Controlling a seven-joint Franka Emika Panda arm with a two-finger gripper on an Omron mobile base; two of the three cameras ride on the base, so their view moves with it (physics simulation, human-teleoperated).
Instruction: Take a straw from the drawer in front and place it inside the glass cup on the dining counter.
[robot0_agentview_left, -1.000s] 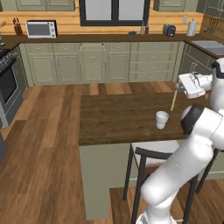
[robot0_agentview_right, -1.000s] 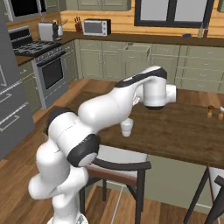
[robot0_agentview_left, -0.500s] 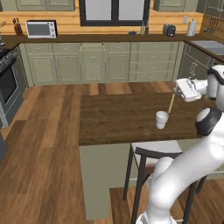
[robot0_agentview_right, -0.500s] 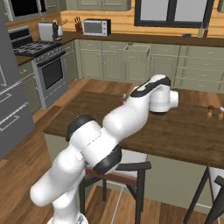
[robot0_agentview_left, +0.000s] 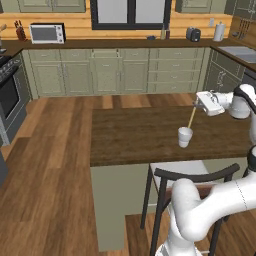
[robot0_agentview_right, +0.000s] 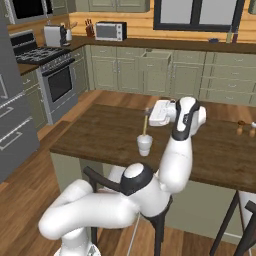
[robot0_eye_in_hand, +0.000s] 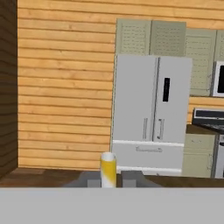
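The gripper (robot0_agentview_left: 196, 106) is clenched on the top end of the straw (robot0_agentview_left: 192, 117), a thin pale yellow stick seen between the two dark fingertips (robot0_eye_in_hand: 128, 177) in the hand view. The straw hangs down at a slight slant, its lower end at the rim of the glass cup (robot0_agentview_left: 185, 136) (whether it is inside is hard to tell). The cup stands upright on the dining counter (robot0_agentview_left: 130, 135). Beyond, a drawer (robot0_agentview_right: 154, 60) stands open among the wall cabinets.

Straw (robot0_eye_in_hand: 108, 169) in gripper (robot0_eye_in_hand: 108, 178), fridge (robot0_eye_in_hand: 151, 114) beyond
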